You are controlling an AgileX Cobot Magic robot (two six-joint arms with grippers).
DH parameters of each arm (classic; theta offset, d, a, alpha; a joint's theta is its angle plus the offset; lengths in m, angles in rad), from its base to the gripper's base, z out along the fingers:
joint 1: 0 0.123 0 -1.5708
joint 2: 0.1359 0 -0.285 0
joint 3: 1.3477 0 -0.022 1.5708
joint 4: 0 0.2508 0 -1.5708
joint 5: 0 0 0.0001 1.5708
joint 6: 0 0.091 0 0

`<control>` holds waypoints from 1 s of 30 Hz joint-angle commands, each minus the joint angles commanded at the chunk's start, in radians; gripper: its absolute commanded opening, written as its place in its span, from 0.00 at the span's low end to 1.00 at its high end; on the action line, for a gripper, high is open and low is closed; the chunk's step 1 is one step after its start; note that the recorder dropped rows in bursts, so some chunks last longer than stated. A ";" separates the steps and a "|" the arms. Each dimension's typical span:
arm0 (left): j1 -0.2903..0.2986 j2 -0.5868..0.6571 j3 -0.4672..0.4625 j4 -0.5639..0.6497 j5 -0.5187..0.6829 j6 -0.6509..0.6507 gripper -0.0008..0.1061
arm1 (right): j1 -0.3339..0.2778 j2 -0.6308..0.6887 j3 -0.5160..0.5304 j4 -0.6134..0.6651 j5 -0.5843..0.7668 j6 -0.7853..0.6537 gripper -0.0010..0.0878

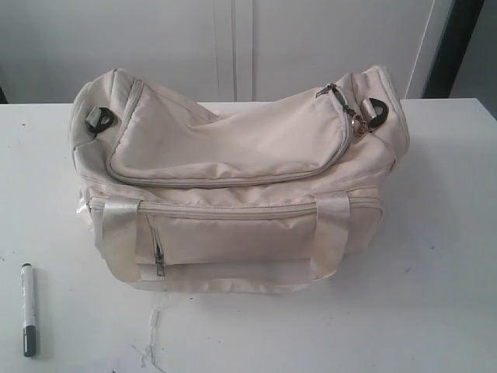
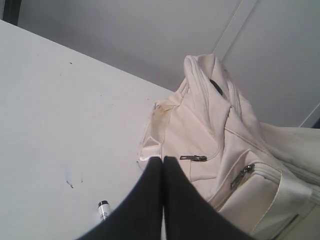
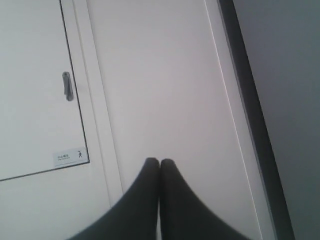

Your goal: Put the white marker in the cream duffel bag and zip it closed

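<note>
The cream duffel bag [image 1: 233, 179] stands in the middle of the white table [image 1: 435, 311], its curved top zip run closed with the puller at the right end [image 1: 356, 124]. The white marker [image 1: 28, 309] lies on the table at the front left, well apart from the bag, dark cap toward the front. In the left wrist view the bag's end [image 2: 220, 130] and one black-tipped end of the marker [image 2: 103, 209] show beyond my left gripper [image 2: 163, 159], which is shut and empty. My right gripper [image 3: 159, 161] is shut and empty, facing a wall. Neither gripper shows in the exterior view.
A loose thread [image 1: 153, 330] trails from the bag's front onto the table. White cabinet doors [image 1: 233, 47] stand behind the table. A door with a handle [image 3: 67, 86] and a small sign [image 3: 70, 156] shows at the upper left of the right wrist view.
</note>
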 joint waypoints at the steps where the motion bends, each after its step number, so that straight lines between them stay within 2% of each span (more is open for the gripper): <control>1: 0.000 0.000 0.000 0.000 0.000 0.000 0.01 | 0.000 0.028 -0.027 -0.007 0.025 0.000 0.02; 13: 0.000 0.000 0.000 0.000 0.032 0.018 0.01 | 0.000 0.306 -0.308 -0.071 0.356 -0.002 0.02; 21: 0.000 0.000 0.000 0.000 0.054 0.026 0.01 | 0.000 0.459 -0.492 -0.052 0.662 -0.137 0.02; 24: 0.000 0.000 0.000 0.000 0.054 0.026 0.01 | 0.000 0.525 -0.573 0.033 0.807 -0.265 0.02; 30: 0.000 0.000 0.000 0.000 0.054 0.026 0.01 | 0.000 0.666 -0.714 0.313 1.052 -0.543 0.02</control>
